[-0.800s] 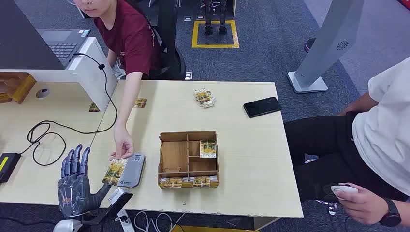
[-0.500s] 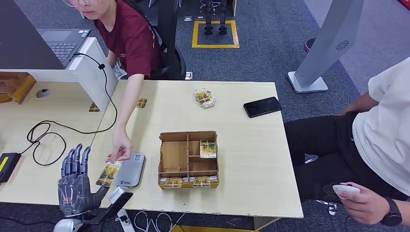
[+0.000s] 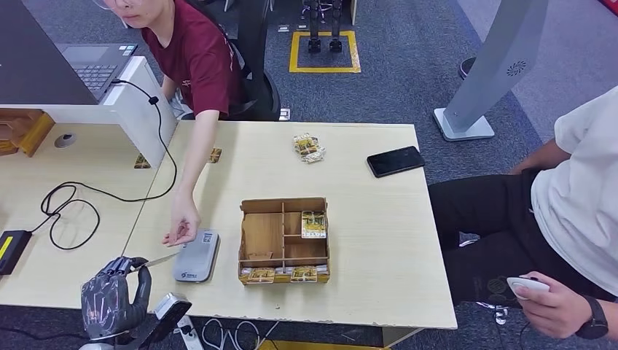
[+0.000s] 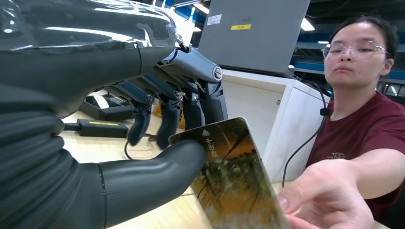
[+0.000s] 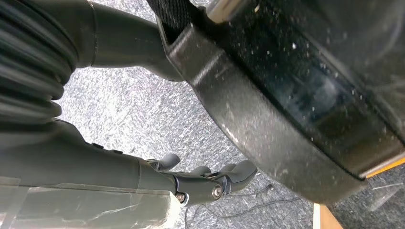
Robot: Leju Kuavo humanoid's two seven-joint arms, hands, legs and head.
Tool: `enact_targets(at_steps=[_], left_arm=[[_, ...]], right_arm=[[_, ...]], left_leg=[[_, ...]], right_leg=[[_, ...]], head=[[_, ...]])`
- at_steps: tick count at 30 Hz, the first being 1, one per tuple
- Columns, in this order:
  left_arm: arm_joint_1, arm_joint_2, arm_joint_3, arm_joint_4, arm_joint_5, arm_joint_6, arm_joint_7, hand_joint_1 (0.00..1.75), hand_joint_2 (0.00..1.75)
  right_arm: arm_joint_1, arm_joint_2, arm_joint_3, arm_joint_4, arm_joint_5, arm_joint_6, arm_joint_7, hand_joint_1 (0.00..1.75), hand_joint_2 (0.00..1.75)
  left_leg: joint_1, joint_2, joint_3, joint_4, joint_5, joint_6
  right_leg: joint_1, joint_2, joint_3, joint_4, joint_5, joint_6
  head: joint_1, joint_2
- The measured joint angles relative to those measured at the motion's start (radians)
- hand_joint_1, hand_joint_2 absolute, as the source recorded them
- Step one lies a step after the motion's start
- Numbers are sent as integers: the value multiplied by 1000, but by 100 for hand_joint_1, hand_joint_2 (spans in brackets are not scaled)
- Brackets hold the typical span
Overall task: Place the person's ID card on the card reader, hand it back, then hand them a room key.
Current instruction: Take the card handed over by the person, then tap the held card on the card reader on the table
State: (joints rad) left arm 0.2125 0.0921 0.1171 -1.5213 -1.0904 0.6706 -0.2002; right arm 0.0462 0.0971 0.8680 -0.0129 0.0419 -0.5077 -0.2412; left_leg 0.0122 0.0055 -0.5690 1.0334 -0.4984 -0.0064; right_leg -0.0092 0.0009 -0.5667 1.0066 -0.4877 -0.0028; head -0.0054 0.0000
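Observation:
My left hand (image 3: 111, 294) sits at the table's near left corner and pinches the ID card (image 3: 159, 259), which stands edge-on in the head view. In the left wrist view the thumb (image 4: 157, 168) presses the gold-brown card (image 4: 234, 179) against the darker fingers (image 4: 168, 119). The fingertips of the person in the dark red shirt (image 4: 329, 198) are at the card's far end. The grey card reader (image 3: 197, 257) lies just right of the card with nothing on it. Room key cards (image 3: 313, 224) sit in the wooden box (image 3: 283, 208). My right hand (image 5: 210, 181) hangs over carpet, holding nothing.
A black phone (image 3: 395, 161) and loose cards (image 3: 308, 147) lie at the table's far side. A black cable (image 3: 69, 204) loops on the left desk beside a laptop (image 3: 95, 65). A person in a white shirt (image 3: 576, 197) sits at the right, holding a small device (image 3: 526, 286).
My left hand went from spread upright fingers to fingers curled on the card. The card left the reader's left edge and now stands edge-on between my hand and the person's hand.

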Motion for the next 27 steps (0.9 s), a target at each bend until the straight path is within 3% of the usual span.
enact_targets(at_steps=[18, 20, 23, 27], left_arm=[[-1, 5, -21, -5, 177, -17, -7, 175, 175], [-3, 3, -27, -13, 254, -78, -1, 175, 175], [-6, -6, -35, -35, 420, -245, 13, 175, 175], [-11, -17, -47, -58, 469, -299, 20, 175, 175]], right_arm=[[-3, 13, -26, 19, 43, -27, -6, 0, 175], [-3, 15, -33, 19, 51, -30, -3, 0, 175], [-3, 21, -54, 19, 61, -39, 9, 0, 175], [-1, 26, -72, 19, 63, -42, 14, 0, 175]], left_leg=[[0, 0, 0, 0, 0, 0], [0, 0, 0, 0, 0, 0], [0, 0, 0, 0, 0, 0], [0, 0, 0, 0, 0, 0]], right_leg=[[0, 0, 0, 0, 0, 0], [0, 0, 0, 0, 0, 0], [0, 0, 0, 0, 0, 0], [0, 0, 0, 0, 1, 0]], head=[[0, 0], [0, 0], [0, 0], [0, 0]])
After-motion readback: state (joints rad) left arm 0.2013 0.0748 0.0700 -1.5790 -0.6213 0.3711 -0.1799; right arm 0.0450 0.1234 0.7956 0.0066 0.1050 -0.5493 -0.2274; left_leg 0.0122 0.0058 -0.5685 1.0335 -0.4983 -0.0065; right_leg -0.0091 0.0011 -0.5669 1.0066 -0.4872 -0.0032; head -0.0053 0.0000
